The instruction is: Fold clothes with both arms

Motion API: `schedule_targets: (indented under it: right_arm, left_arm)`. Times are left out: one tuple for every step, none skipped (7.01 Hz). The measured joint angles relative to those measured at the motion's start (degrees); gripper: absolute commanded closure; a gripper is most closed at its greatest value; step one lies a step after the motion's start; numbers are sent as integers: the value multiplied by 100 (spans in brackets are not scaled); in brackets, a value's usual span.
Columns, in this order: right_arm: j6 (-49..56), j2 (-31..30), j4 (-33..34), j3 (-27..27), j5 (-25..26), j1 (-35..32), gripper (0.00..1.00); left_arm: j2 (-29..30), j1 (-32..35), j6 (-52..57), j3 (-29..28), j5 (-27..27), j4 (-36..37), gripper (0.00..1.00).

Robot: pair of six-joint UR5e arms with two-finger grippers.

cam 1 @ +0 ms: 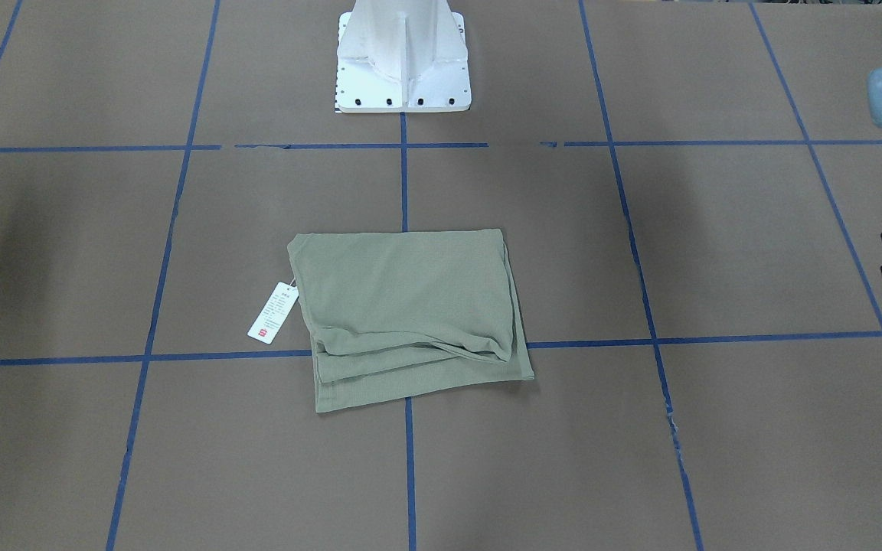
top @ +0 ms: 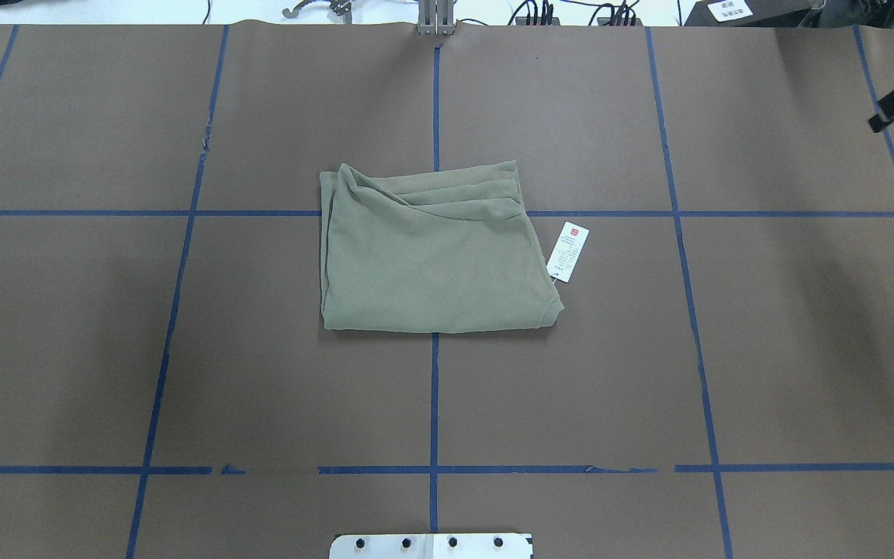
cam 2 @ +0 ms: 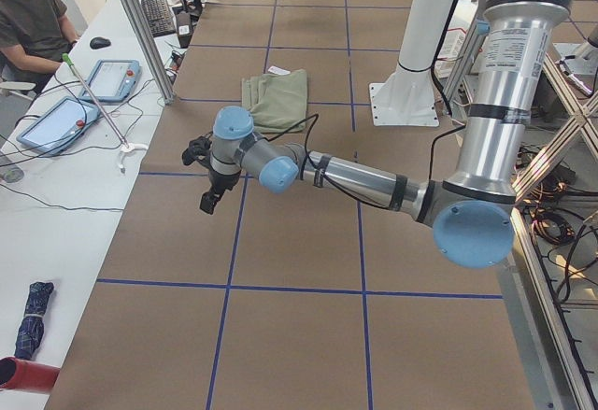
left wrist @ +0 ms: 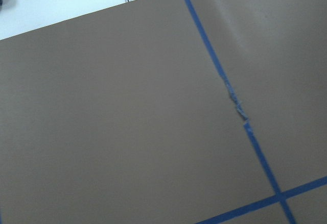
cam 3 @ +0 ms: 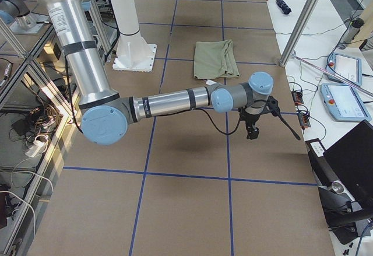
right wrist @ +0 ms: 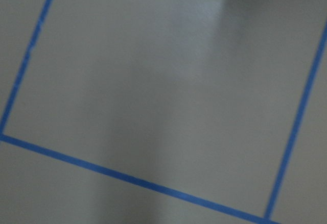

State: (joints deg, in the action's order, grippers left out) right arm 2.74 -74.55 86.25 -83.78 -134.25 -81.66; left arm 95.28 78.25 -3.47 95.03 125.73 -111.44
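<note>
- The shirt (top: pixel 431 256) is lying mid-table over the crossing of the blue lines. It is already folded into a compact rectangle, with its layered edges stacked along the far side in the overhead view.
- The tag (top: pixel 570 251) is lying flat on the table (top: pixel 183 349), just beside the shirt's right edge.
- The left gripper (cam 2: pixel 207 205) is being held over bare table well to the left of the shirt, and the right gripper (cam 3: pixel 252 132) well to the right. No cloth is being gripped by either.
- How wide either claw is standing cannot be told from these views.
- The folding is being judged as done or nearly so, with both arms clear of the cloth.
- If a further fold is wanted, both grippers are being called on to reach one short edge together, pinch every layer and carry it across evenly.
</note>
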Motion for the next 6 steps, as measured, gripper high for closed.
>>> schedule_targets:
  right_arm:
    - [731,-324,142,2,-20,-339,0]
    - [1088,-606,166,-8,-22,-552,0]
    - [1218,-830,106,-29,44,-657,0]
    - [1246,-1011,39,-38,213,-693,0]
    - [1084,-1104,10,-67,362,-707,0]
    - [702,-1152,18,-115,381,-714,0]
  left_arm:
    - [-174,169,289,-9,12,6,0]
    - [-233,228,314,-78,-8,-47,0]
    - [-238,235,229,-215,-51,-124,0]
    - [-263,242,172,-371,-76,-177,0]
    - [-274,329,139,-529,-78,-100,0]
    - [-249,518,159,-593,-53,372,0]
